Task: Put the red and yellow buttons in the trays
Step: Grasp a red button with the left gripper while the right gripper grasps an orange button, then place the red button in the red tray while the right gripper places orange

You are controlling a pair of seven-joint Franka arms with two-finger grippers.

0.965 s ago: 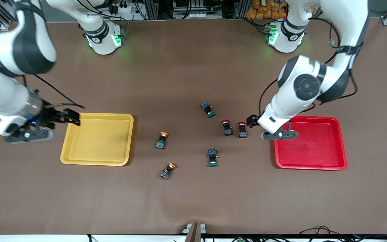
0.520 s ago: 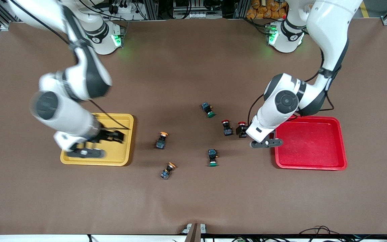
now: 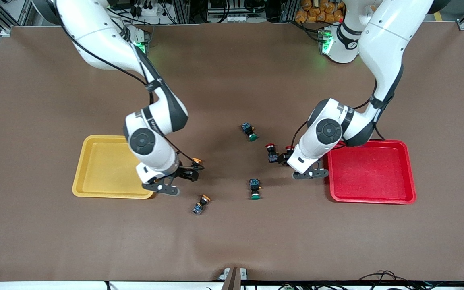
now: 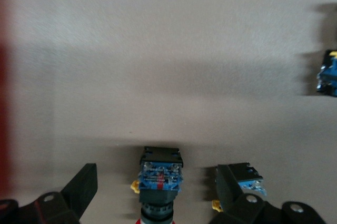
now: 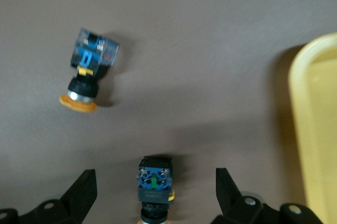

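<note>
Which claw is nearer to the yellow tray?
The right claw: it is open beside the yellow tray, around a yellow button. The left claw is open at a red button, beside the red tray.

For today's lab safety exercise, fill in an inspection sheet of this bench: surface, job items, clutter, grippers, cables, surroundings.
Surface: brown mat, flat and smooth near the front edge.
Job items: yellow tray and red tray, no buttons in either; two yellow buttons and two red buttons lie loose on the mat.
Clutter: two green buttons among them.
Grippers: right gripper open astride a yellow button; left gripper open astride a red button.
Cables: black leads run along both arms.
Surroundings: aluminium framing along the robots' edge.
</note>
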